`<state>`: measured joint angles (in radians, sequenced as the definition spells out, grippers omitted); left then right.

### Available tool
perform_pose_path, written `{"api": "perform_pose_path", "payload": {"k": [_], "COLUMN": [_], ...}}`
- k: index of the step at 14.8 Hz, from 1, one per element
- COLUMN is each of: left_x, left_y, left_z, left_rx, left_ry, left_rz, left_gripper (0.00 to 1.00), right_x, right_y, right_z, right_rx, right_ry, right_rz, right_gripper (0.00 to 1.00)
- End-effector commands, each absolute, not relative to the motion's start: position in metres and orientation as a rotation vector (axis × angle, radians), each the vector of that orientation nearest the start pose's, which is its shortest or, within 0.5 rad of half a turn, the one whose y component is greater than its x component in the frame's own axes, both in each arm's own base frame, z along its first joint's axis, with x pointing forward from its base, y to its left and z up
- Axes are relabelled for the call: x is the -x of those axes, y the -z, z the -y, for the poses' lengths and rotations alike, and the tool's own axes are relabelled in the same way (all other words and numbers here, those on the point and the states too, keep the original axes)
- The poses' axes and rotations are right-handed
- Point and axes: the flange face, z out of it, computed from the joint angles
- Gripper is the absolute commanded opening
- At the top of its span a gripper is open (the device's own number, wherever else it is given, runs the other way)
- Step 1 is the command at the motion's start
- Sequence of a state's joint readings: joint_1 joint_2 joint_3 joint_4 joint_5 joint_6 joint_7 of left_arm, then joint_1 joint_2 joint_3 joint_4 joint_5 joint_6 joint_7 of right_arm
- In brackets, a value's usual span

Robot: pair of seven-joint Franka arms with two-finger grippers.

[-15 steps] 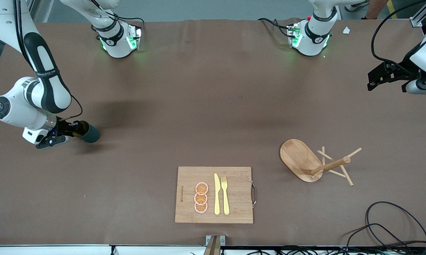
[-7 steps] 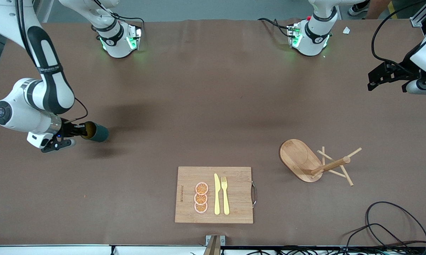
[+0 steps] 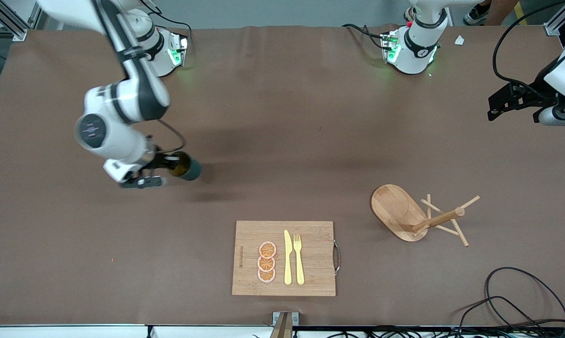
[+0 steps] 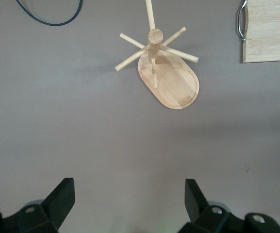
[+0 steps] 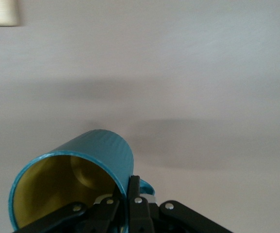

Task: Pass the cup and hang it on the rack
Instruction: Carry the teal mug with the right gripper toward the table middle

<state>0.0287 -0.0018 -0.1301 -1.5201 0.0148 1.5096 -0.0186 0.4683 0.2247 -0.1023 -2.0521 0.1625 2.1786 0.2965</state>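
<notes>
Currently, step in hand: the right arm is carrying the cup (image 3: 187, 169) toward a handover with the left arm, as I judge it.
Right hand (image 3: 166, 165): it is sitting at centre-left of the front view, up over bare table (image 3: 282, 117), pinching the cup's wall at the rim beside the small handle (image 5: 147, 187), one finger inside and one outside.
Cup: it is lying tipped on its side in that grip, the yellow inside showing in the right wrist view (image 5: 76, 182) and the closed bottom pointing toward the middle of the frame.
Left hand (image 4: 130, 204): it is waiting at the right edge of the front view (image 3: 507, 101), fingers spread wide and holding nothing.
Rack (image 3: 416, 216): it is standing at lower right of the front view, well apart from the cup; its pegs (image 4: 181, 52) are fanning out around the post in the left wrist view.
Bystanders: a cutting board (image 3: 310, 277) with a knife (image 3: 287, 258), a fork (image 3: 298, 258) and orange slices (image 3: 266, 262) is lying at lower centre.
Doing it well: the cup's body should be kept clear for the left hand, the handle turned where a peg can later enter it, and the right fingers should be letting go only once the left ones are gripping firmly.
Risk: a thin rim pinch is probably letting the cup swing if the arm is moving fast.
</notes>
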Motion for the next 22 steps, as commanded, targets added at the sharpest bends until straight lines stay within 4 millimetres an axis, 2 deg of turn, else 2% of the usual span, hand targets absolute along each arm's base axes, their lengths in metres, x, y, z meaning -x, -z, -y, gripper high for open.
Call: {"api": "perform_pose_path", "payload": {"k": [1,3,5,7,8,11,14,16,22], "left_x": [-0.549,-0.550,-0.552,-0.553,-0.553,-0.554,-0.558,-0.561,-0.563], "left_y": [-0.643,-0.643,-0.644,-0.643,-0.643,-0.643,-0.635,-0.630,-0.625], "left_z": [0.053,0.054,0.055,0.055,0.055,0.056,0.057,0.057,0.061], "left_rx": [3.119,3.125,3.128,3.130,3.130,3.131,3.132,3.132,3.132], "left_ry": [-0.020,-0.011,0.006,0.011,0.013,0.018,-0.003,-0.018,-0.029], "left_rz": [-0.144,-0.133,-0.136,-0.117,-0.105,-0.100,-0.105,-0.105,-0.079], "left_gripper": [1.00,1.00,1.00,1.00,1.00,1.00,1.00,1.00,1.00], "right_x": [-0.514,-0.503,-0.500,-0.493,-0.491,-0.480,-0.485,-0.485,-0.476], "right_y": [-0.347,-0.350,-0.358,-0.354,-0.348,-0.307,-0.283,-0.276,-0.262], "right_z": [-0.300,-0.359,-0.400,-0.435,-0.443,-0.474,-0.493,-0.506,-0.516], "right_rx": [3.057,3.057,3.044,3.043,3.048,3.088,3.103,3.103,3.129], "right_ry": [-0.136,-0.108,-0.070,-0.059,-0.062,-0.088,-0.085,-0.076,-0.061], "right_rz": [-0.185,-0.103,-0.117,-0.146,-0.172,-0.225,-0.200,-0.179,-0.121], "right_gripper": [0.00,0.00,0.00,0.00,0.00,0.00,0.00,0.00,0.01]}}
